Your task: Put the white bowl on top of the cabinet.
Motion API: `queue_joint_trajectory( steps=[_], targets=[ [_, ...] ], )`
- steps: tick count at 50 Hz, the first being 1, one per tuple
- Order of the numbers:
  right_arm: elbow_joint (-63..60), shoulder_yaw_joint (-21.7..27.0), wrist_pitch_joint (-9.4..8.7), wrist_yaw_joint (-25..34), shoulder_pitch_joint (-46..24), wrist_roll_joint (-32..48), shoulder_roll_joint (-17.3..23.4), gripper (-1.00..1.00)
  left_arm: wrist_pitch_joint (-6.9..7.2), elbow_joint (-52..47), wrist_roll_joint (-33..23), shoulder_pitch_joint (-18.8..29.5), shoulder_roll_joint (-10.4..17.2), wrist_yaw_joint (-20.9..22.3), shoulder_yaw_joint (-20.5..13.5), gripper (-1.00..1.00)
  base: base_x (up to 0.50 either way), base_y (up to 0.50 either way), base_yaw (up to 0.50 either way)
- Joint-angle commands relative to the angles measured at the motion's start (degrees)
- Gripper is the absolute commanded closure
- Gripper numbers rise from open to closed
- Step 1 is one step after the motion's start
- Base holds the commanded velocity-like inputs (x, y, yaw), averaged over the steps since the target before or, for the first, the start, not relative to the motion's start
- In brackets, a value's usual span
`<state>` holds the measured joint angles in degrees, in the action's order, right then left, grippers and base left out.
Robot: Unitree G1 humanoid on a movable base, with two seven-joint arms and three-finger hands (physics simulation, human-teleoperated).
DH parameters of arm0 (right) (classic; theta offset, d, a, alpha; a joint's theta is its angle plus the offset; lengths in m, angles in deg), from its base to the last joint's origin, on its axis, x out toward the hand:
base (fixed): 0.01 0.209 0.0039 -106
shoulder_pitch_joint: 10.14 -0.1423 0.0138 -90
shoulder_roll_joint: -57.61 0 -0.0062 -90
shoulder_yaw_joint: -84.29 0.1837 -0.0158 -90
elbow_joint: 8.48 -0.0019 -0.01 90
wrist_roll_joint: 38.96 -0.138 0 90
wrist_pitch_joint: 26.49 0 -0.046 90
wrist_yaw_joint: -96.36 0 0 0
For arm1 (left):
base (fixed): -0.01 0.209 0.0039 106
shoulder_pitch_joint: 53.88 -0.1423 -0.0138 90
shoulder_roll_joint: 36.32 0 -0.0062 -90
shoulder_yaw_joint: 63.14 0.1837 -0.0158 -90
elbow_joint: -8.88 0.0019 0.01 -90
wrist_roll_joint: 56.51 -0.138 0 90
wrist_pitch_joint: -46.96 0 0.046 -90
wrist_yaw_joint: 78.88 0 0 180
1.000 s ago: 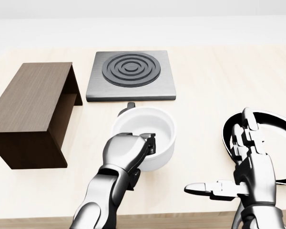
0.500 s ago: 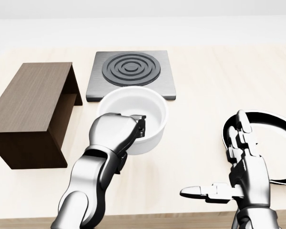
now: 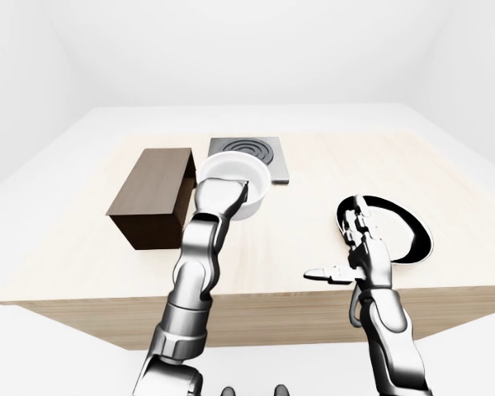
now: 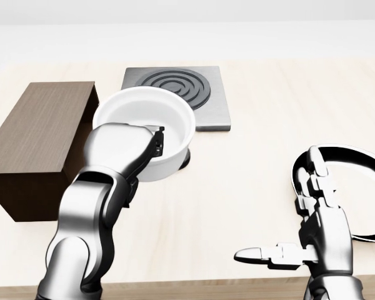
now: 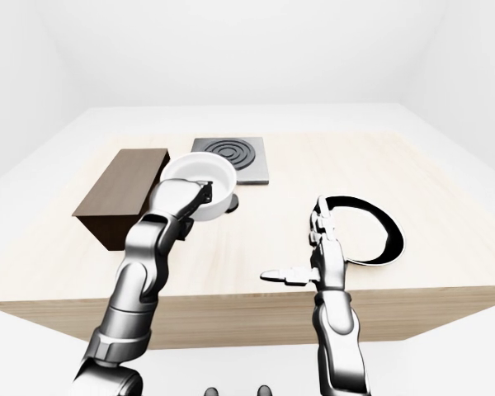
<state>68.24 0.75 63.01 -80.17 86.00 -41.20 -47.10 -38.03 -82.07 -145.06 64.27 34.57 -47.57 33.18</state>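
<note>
The left hand grips the near rim of the white bowl, its fingers closed over the rim with one dark fingertip inside the bowl. The bowl is lifted clear of the wooden table; a small dark object lies on the tabletop beneath its right side. In the head view the bowl hangs just right of the dark brown cabinet, overlapping the cabinet's open right end and hiding the near left corner of the grey stove plate. The cabinet lies on the left part of the table, its flat top bare and its long side running toward the far edge. The stove plate, with its concentric dark rings, sits toward the far edge near the table's middle.

The right hand is held over the near right part of the table with fingers close together, thumb pointing left, holding nothing. Beside and partly behind it in the head view, a white pan with a black rim lies on the right side of the table.
</note>
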Motion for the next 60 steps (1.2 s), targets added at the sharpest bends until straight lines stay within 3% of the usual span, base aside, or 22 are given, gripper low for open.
queue_joint_trajectory(
  steps=[1,13,36,37,38,49,60],
  targets=[
    [0.0,-0.3,0.31,0.1,0.3,0.3,-0.1,-1.0,0.0,-4.1,-2.0,2.1,1.5,1.5,-1.8,1.0,0.0,0.0,0.0],
    [0.4,-0.9,0.69,0.0,0.5,0.8,-0.3,-1.0,0.0,-11.0,-3.6,5.2,4.8,8.7,-5.1,1.0,0.0,0.0,0.0],
    [0.9,-1.4,1.12,-0.1,0.6,1.1,-0.3,-1.0,0.0,-11.9,0.0,8.2,11.2,8.7,-9.8,1.0,0.0,0.0,0.0],
    [1.4,-1.7,1.67,-0.2,0.6,1.5,-0.4,-1.0,0.0,-9.1,2.4,10.1,12.8,8.7,-12.0,1.0,0.0,0.0,0.0],
    [1.5,-1.7,1.72,-0.2,0.6,1.5,-0.4,-1.0,0.0,-8.9,2.9,10.2,13.3,8.7,-11.8,1.0,0.0,0.0,0.0],
    [1.1,-1.8,1.7,-0.3,0.8,1.5,-0.4,-1.0,0.0,3.6,14.2,12.8,20.7,-0.3,-13.5,1.0,0.0,0.0,0.0],
    [1.0,-1.6,1.41,-0.5,0.6,1.2,-0.3,-1.0,0.0,6.0,16.3,12.0,24.3,-3.2,-14.0,1.0,0.0,0.0,0.0]
  ],
)
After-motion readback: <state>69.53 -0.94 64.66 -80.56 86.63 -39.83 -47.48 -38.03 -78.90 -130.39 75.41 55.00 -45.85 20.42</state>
